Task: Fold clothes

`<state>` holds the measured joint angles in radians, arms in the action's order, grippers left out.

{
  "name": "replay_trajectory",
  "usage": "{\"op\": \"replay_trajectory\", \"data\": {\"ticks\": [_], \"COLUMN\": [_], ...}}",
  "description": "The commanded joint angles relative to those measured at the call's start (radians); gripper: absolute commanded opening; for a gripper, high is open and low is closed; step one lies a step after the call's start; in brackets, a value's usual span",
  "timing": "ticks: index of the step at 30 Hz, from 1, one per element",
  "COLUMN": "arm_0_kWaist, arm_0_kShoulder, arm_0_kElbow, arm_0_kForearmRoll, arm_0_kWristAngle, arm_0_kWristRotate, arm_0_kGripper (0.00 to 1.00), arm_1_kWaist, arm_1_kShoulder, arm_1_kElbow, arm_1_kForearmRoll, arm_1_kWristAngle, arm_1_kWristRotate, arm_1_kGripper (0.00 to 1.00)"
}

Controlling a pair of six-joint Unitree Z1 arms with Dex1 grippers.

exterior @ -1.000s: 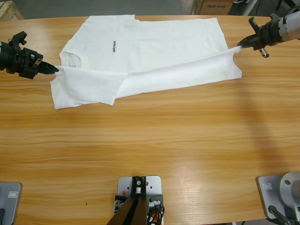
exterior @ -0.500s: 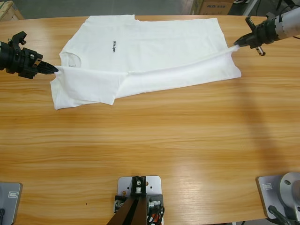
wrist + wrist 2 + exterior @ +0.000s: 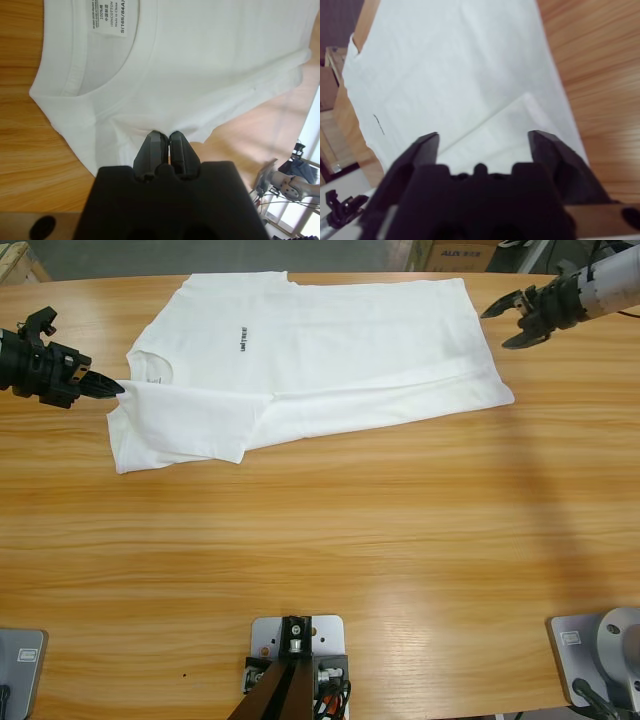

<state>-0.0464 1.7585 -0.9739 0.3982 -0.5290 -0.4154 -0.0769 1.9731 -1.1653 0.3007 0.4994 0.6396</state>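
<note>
The white T-shirt [image 3: 310,365] covers the table's [image 3: 350,560] far middle; the near half lies bare wood. The left gripper [image 3: 112,388] blocks the collar edge, the right gripper [image 3: 503,326] leaves the hem corners in view.

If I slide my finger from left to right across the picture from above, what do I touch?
Left gripper pinching the shirt's edge → white T-shirt → right gripper, open above the wooden table.

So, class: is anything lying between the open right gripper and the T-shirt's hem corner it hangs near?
Nothing visible. The right gripper hangs open just off the T-shirt, with only bare table between them. The left gripper is shut on the fabric at the left, collar end.
</note>
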Motion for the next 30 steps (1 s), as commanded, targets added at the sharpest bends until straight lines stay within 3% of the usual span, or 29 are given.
{"op": "replay_trajectory", "data": {"ticks": [1, 2, 4, 12, 23, 30], "arm_0_kWaist": [0.01, 0.009, 0.009, -0.007, -0.066, -0.055], "arm_0_kShoulder": [0.042, 0.042, 0.042, -0.036, -0.274, -0.249], "arm_0_kElbow": [-0.018, -0.021, -0.028, -0.021, 0.292, 0.351], "arm_0_kForearmRoll": [0.008, 0.008, 0.01, 0.048, -0.016, -0.105], "arm_0_kWristAngle": [0.06, 0.069, 0.085, 0.142, 0.137, 0.119], "arm_0_kWristRotate": [0.024, 0.024, 0.024, 0.046, -0.066, -0.153], "arm_0_kGripper": [0.755, 0.904, 0.991, 0.996, 0.899, 0.892], "arm_1_kWaist": [0.034, 0.034, 0.034, 0.034, 0.017, 0.017], "arm_1_kShoulder": [0.008, 0.003, -0.006, -0.095, -0.253, -0.363], "arm_1_kElbow": [0.022, 0.027, 0.039, 0.123, 0.277, 0.354], "arm_1_kForearmRoll": [0.015, 0.015, 0.015, 0.015, 0.003, 0.005], "arm_1_kWristAngle": [-0.005, -0.005, -0.006, -0.015, 0.0, 0.023], "arm_1_kWristRotate": [-0.008, -0.01, -0.013, -0.015, -0.015, -0.015], "arm_1_kGripper": [1.0, 1.0, 1.0, 1.0, 1.0, 1.0]}}
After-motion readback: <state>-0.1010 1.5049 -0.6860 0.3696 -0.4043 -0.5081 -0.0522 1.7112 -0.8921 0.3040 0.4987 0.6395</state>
